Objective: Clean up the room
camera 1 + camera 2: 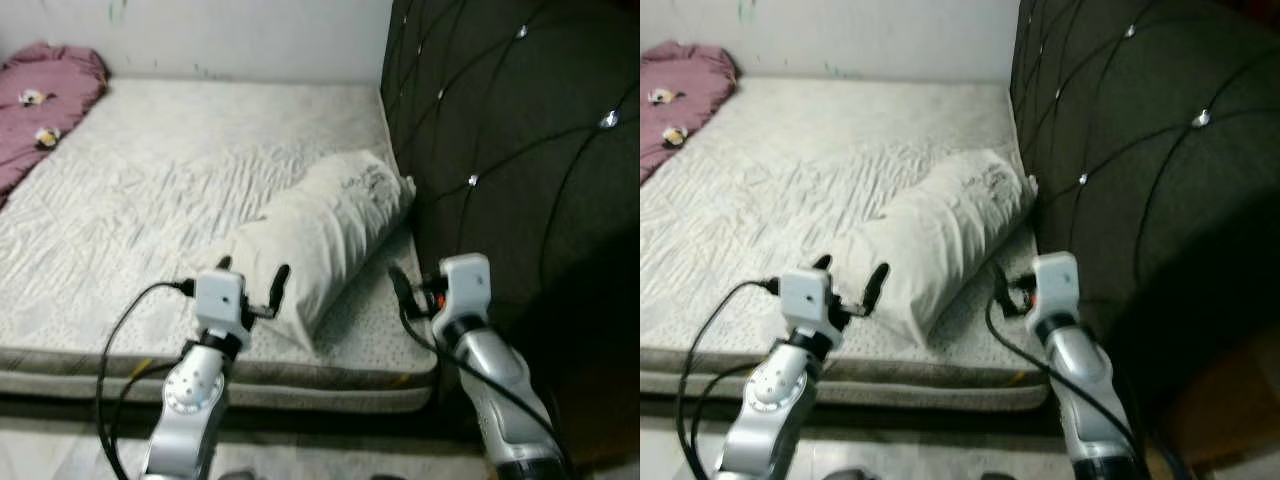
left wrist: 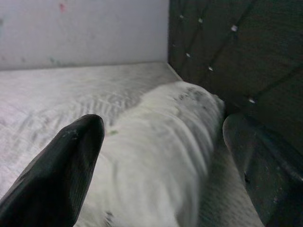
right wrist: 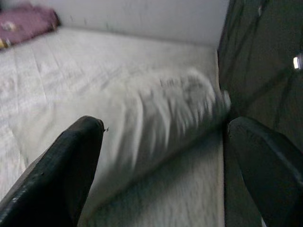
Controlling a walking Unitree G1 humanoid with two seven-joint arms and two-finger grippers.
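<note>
Item: pillow [image 1: 325, 235], lying askew on the mattress [image 1: 150, 190], its far end touching the headboard [image 1: 510, 130] at two o'clock. I judged tidying barely begun; pillow unstraightened, maroon blanket [image 1: 45, 95] bunched at ten o'clock. My left gripper [image 1: 252, 278] and right gripper [image 3: 165, 165] were raised, fingers spread, holding nothing.
</note>
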